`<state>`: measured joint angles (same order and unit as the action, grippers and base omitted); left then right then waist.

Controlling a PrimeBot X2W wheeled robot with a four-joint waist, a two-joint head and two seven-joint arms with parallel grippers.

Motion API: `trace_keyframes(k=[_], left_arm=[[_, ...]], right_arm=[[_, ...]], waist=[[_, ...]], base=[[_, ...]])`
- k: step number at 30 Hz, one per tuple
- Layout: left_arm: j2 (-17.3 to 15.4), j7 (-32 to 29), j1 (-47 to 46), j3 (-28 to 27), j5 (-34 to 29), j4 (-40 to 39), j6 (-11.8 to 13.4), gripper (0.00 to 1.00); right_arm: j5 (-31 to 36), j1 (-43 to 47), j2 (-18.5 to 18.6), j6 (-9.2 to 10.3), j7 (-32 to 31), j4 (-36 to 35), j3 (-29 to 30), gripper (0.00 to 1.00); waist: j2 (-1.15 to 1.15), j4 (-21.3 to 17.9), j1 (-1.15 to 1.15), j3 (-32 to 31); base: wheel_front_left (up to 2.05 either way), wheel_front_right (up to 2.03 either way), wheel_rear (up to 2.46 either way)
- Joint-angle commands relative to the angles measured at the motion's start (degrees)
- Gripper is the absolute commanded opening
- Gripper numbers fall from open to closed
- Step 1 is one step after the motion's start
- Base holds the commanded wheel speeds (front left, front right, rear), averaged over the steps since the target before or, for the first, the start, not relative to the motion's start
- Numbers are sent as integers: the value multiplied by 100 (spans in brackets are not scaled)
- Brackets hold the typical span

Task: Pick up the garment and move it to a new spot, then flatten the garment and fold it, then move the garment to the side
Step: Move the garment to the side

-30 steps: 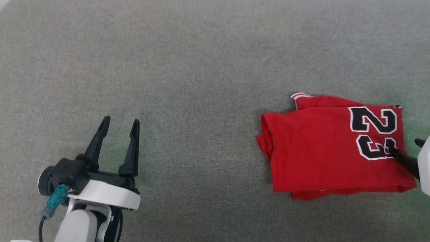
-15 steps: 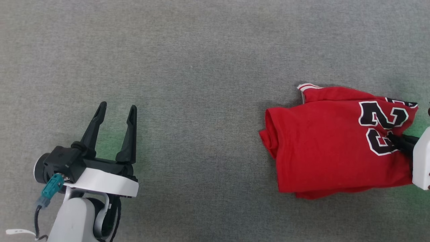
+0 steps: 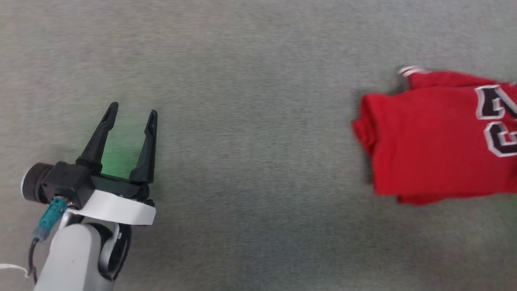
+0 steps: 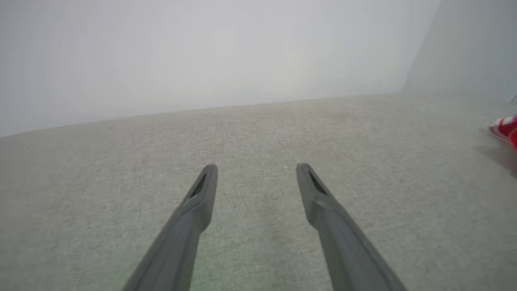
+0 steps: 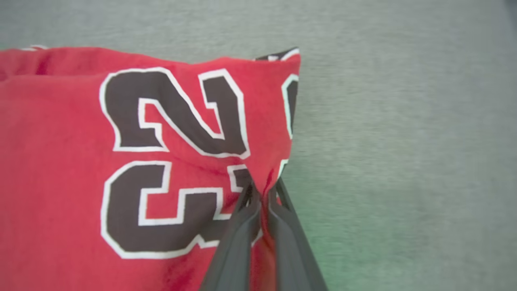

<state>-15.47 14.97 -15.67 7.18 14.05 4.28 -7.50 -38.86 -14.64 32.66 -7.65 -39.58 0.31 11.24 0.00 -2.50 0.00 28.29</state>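
Two right fingers (image 5: 237, 242) pinch garment (image 5: 52, 101) edge; fabric fold between them.

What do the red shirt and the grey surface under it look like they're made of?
Red shirt: soft matte knit, perhaps cotton or a blend; it puckers where the right hand pinches it. Its black, white-edged numbers look printed or sewn on, unclear which. Grey surface: matte, finely speckled cloth or felt-like covering.
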Motion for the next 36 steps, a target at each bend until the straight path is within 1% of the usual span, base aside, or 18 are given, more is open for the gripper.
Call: trace_keyframes(k=[1,7,9,13,17,20,24,25,31,32,36], left_arm=[[-86,28,-120,36,-40,-24,6,100],[-574,27,-477,292,-59,-142,6,100],[-680,28,-678,376,5,-227,6,100],[-949,28,-1101,623,28,-383,6,100],[-1073,28,-1561,880,46,-487,6,100],[-1107,27,-1875,1058,52,-524,6,100],[-1086,27,-2201,1252,51,-472,6,100],[-1086,27,-2201,1252,51,-472,6,100],[-1050,15,-2465,1451,55,-337,6,100],[-1037,15,-2514,1487,32,-308,6,100],[-1010,15,-2584,1553,31,-249,6,100]], right_arm=[[-51,-106,29,29,120,124,129,0],[69,-590,148,27,732,982,710,0],[130,-805,217,18,983,1309,846,0],[272,-1305,283,18,1443,1893,930,0],[701,-1884,454,18,1919,2619,890,0],[1111,-2333,486,19,2277,3146,906,0],[1483,-2844,446,18,2670,3782,793,0],[1483,-2844,446,18,2670,3782,793,0],[1964,-3371,487,19,3268,4529,632,0],[2081,-3516,501,19,3416,4770,618,0],[2297,-3749,518,19,3684,5201,593,0]], waist=[[0,-309,0,191],[0,-745,0,521],[0,-851,0,642],[0,-1021,0,890],[0,-1103,0,1099],[0,-1132,0,1228],[0,-1138,0,1362],[0,-1138,0,1362],[0,-1116,0,1432],[0,-1100,0,1438],[0,-1078,0,1434]], base=[[0,0,0],[0,0,0],[0,0,0],[0,0,0],[0,0,0],[0,0,0],[0,0,0],[0,0,0],[0,0,0],[0,0,0],[0,0,0]])
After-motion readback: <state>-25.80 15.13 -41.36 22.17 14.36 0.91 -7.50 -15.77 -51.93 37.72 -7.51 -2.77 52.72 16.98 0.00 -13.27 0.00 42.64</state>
